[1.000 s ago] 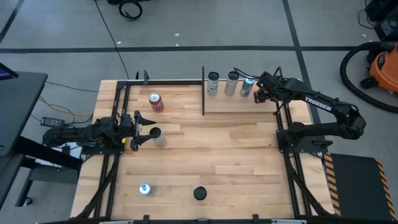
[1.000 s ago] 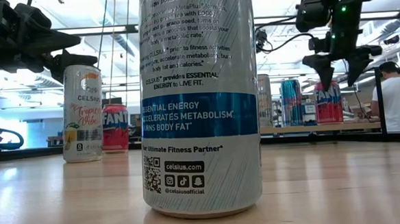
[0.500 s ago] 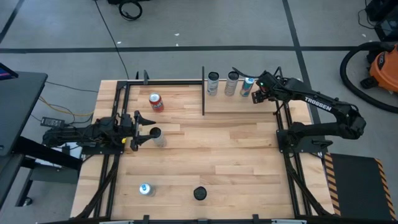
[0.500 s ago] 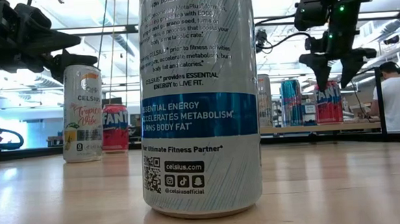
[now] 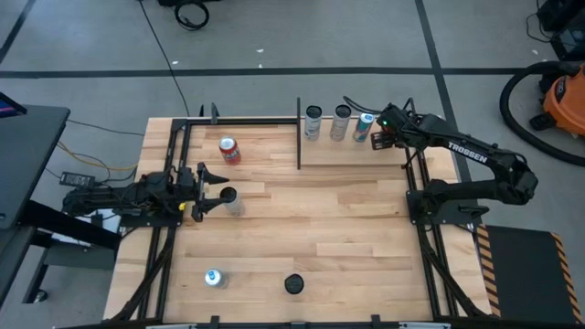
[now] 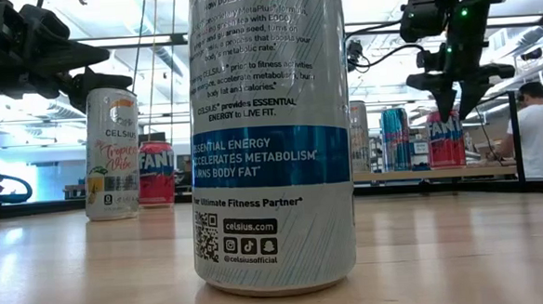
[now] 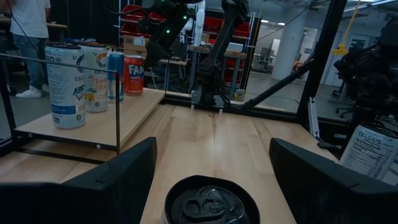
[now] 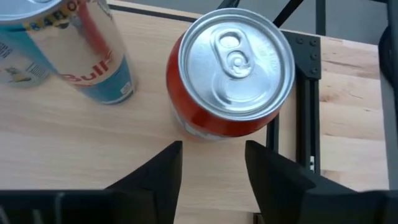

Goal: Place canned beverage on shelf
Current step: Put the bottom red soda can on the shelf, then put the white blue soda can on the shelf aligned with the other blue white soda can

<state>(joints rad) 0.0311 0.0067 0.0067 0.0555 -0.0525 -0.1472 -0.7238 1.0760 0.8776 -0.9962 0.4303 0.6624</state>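
The right claw [image 8: 211,149] hangs released and empty, its fingers apart, just above the red Fanta can [image 8: 233,68], which stands upright on the shelf [image 8: 62,143] with a Red Bull can [image 8: 93,56] just beside it. I'd lift straight up so neither fingertip clips a rim. Well apart, the left claw [image 7: 212,146] gapes around a dark-topped can [image 7: 211,202] on the planked tabletop [image 7: 217,137]; a person [image 6: 541,138] stands beyond.

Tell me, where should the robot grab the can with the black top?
Around its round side, just under the rim, coming in level from the left arm's side. The black-topped can stands upright, and the left gripper has its open fingers on either side of it, so squeezing the curved wall probably fits best. The right gripper hangs open over the red can on the shelf.
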